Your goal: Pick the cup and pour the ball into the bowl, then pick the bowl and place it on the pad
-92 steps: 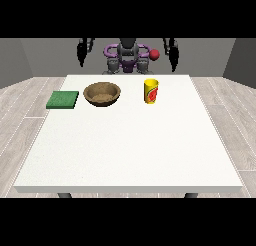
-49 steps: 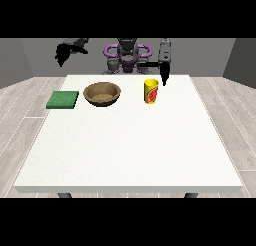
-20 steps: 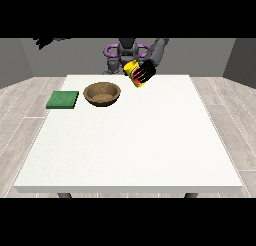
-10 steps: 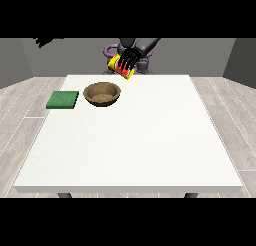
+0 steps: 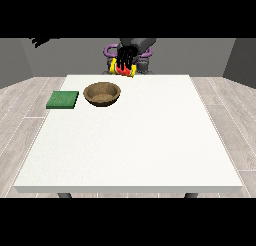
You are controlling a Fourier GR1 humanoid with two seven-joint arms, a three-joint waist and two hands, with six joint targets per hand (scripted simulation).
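While the hand at the view's right (image 5: 126,58) hangs above the counter's far edge, its dark fingers are curled around the yellow cup (image 5: 123,68), which lies tipped onto its side in the air with a red patch showing between the fingers. The arm behind it comes down from the robot's torso at twelve o'clock. The cup sits at about one o'clock from the brown bowl (image 5: 102,94), near it but apart and higher. No ball can be made out, either in the cup or in the bowl.

The hand at the view's left (image 5: 43,40) is raised high and far out at ten o'clock, beyond the counter's corner; whether its fingers are apart or together cannot be told.

The bowl stands upright on the white counter (image 5: 135,145) near the far edge, with the green pad (image 5: 63,99) lying flat at its nine o'clock, close to the left edge and apart from the bowl. From the bowl toward six o'clock and three o'clock the counter lies open to its near and right edges.
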